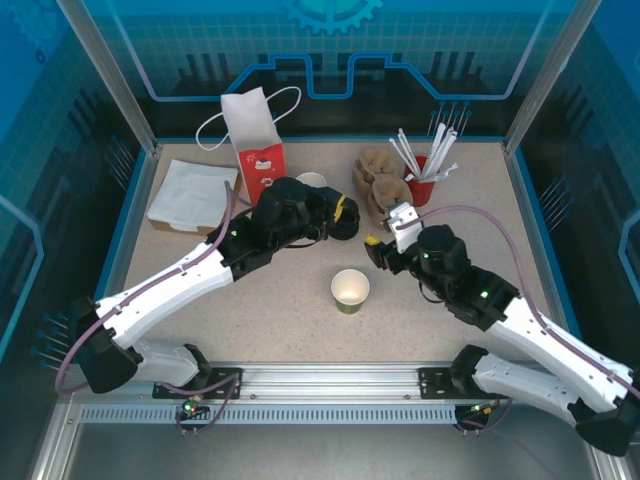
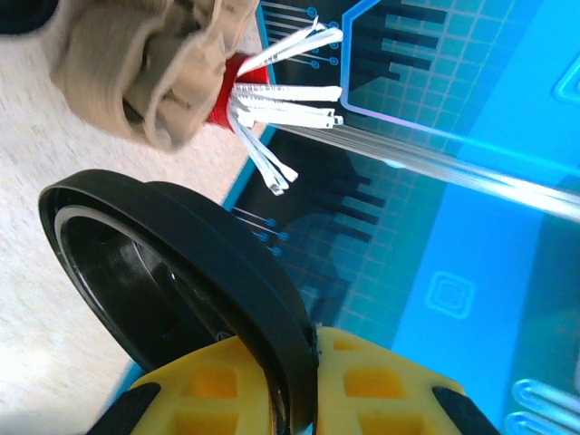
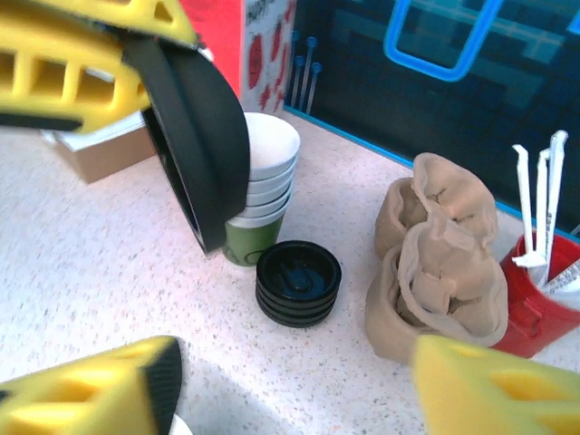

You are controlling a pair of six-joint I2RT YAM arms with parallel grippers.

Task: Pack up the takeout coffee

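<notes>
Gripping the black lid by its rim in the left pincer, pads clamped tight on the edge. Holding it tilted on edge above the worktop, near the stack of spare lids and the stack of lidless cups. Hanging the right pincer just beside, jaws spread wide, gripping nothing. Finding the olive-green cup standing upright and uncovered at mid-worktop, between the two arms, apart from the lid (white inside showing, contents too hard to tell). Judging the step in hand as capping. Doing it well: levelling the lid first, open side down; centring it over the cup mouth before lowering; pressing evenly around the rim, not on one side; steadying the cup wall with the free pincer, lightly, to avoid crushing paper. Watching for tipping.
</notes>
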